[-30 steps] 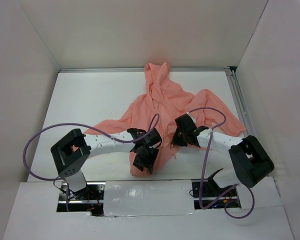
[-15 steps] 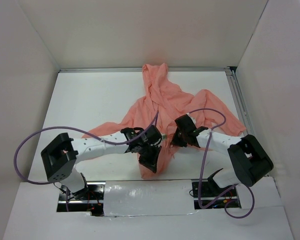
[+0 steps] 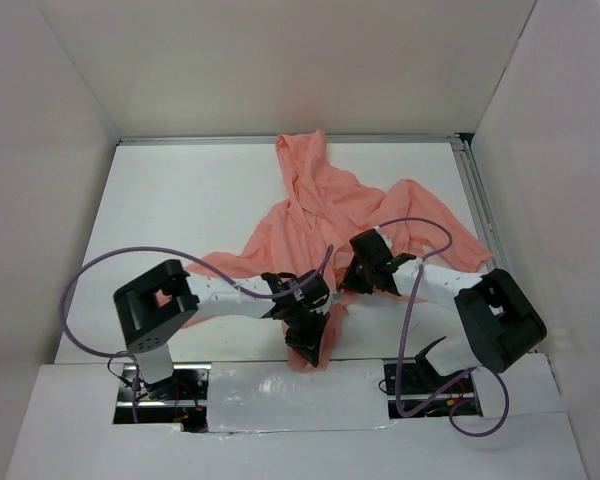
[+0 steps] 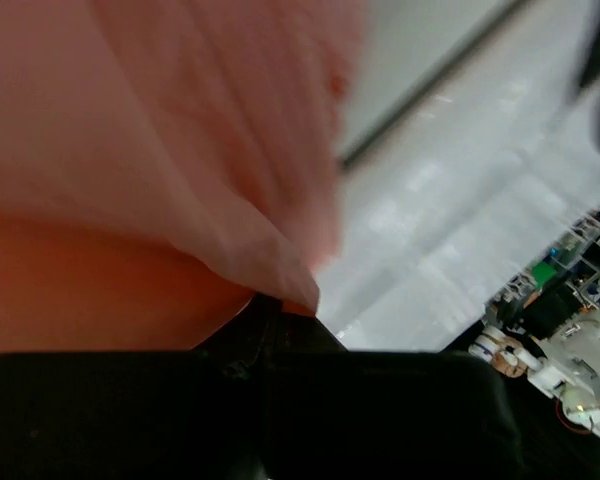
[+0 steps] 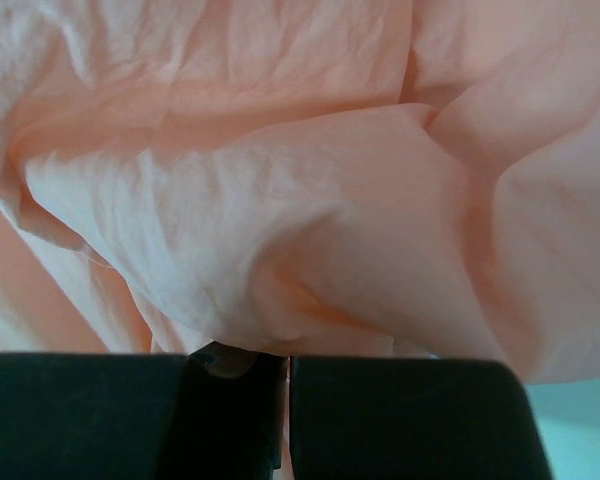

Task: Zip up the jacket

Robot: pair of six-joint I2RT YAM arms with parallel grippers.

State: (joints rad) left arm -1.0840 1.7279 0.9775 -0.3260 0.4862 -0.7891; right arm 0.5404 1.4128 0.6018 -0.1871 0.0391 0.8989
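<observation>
The left gripper (image 3: pixel 308 342) has its two black fingers (image 4: pixel 380 400) pressed together on a pinched fold of the salmon-pink, thin, soft hooded jacket (image 3: pixel 320 205). It grips the garment's near bottom edge, close to the front of the white table (image 3: pixel 170 200). Just to the right, the right gripper (image 3: pixel 360 272) is likewise clamped tight on a bunch of the same cloth, nearer the jacket's middle. The jacket lies spread and rumpled on the table, hood towards the far wall, sleeves trailing left and right. Purple cables (image 3: pixel 100 270) loop above both sides.
</observation>
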